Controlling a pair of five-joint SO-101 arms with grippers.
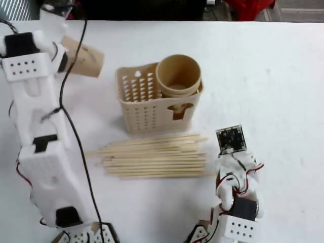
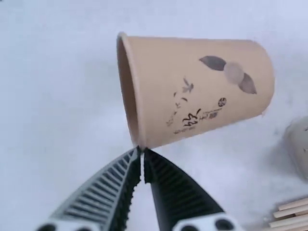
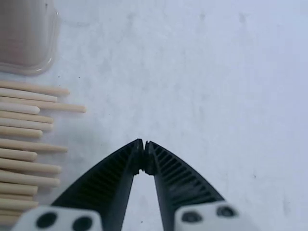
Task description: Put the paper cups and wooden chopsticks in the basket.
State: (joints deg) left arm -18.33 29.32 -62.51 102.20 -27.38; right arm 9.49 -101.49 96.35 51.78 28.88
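A tan paper cup lies tilted on its side, and my left gripper is shut on its rim. From above, this cup sits at the far left of the table, in front of the left arm. A second paper cup stands inside the cream perforated basket at the table's middle. A pile of wooden chopsticks lies flat just in front of the basket. My right gripper is shut on nothing, over bare table beside the chopstick ends.
The white table is bare to the right of the basket. A black cable runs along the left arm. The right arm's wrist camera board sits just right of the chopsticks. A basket corner lies beyond the right gripper.
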